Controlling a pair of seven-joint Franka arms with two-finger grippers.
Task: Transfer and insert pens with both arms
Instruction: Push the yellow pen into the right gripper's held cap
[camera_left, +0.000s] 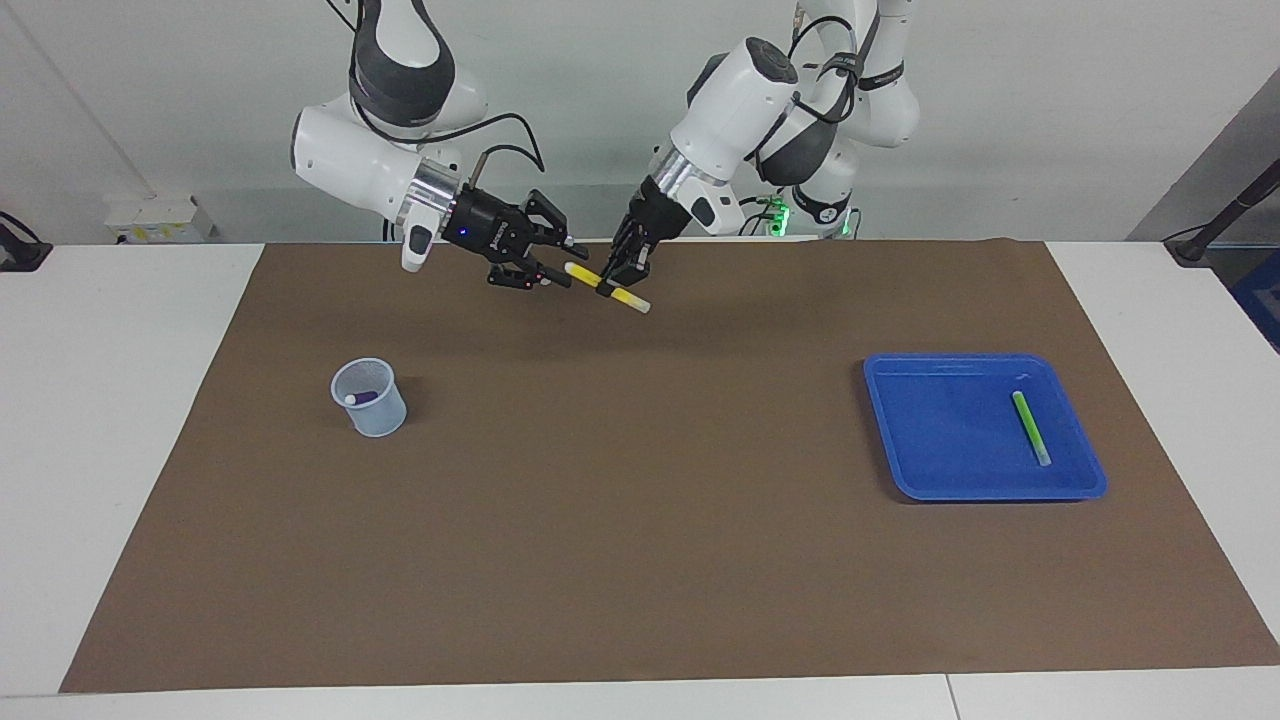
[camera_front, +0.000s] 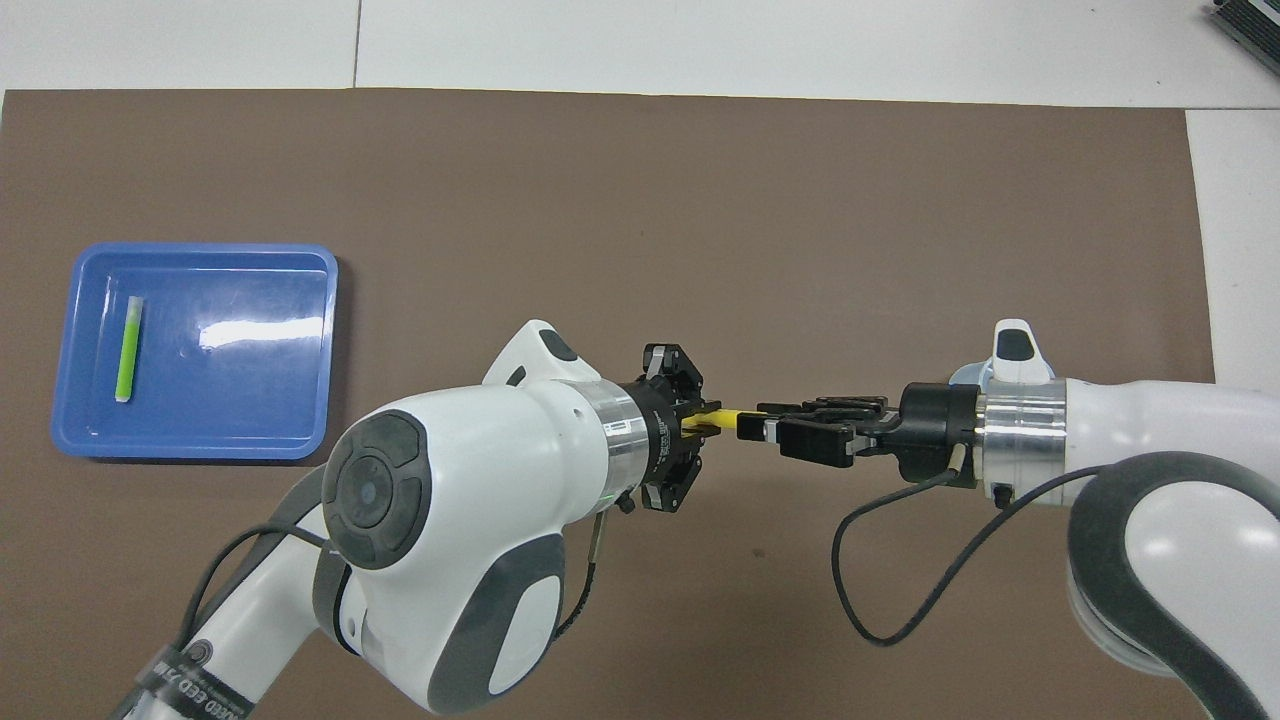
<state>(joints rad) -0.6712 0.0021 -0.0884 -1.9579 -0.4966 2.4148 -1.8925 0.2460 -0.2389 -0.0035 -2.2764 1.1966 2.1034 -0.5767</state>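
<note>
Hanging in the air above the brown mat near the tabletop's (camera_left: 130, 400) robot-side edge, about midway between its two ends, the slim yellow marker pen with pale ends (camera_left: 607, 287) is clamped in the left arm's black two-finger pincer (camera_left: 618, 272), which comes down onto the middle of the barrel from above. The pen's long axis runs roughly along the tabletop's length and slopes: one pale end points up toward the right arm's black two-finger pincer (camera_left: 552, 264), the other dips toward the mat. The right pincer slants down toward the pen, its fingers apart, their tips at the pen's raised end, one above and one below; whether they touch it I cannot tell. My reading is that a handover is in hand, and the coming move turns on that free end lying straight in line with the right pincer's gap, so a short advance along the pen's own axis should seat it.

The facing view shows the slope of the pen and the spread fingers. The overhead view shows only a short yellow stretch between the two pincers, and confirms that they face each other along one line.

A purple marker pen (camera_left: 360, 398) already stands in the small translucent cup (camera_left: 371, 398) toward the right arm's end. A green marker pen (camera_left: 1030, 427) lies flat in the blue plastic tray (camera_left: 940, 470) toward the left arm's end.
</note>
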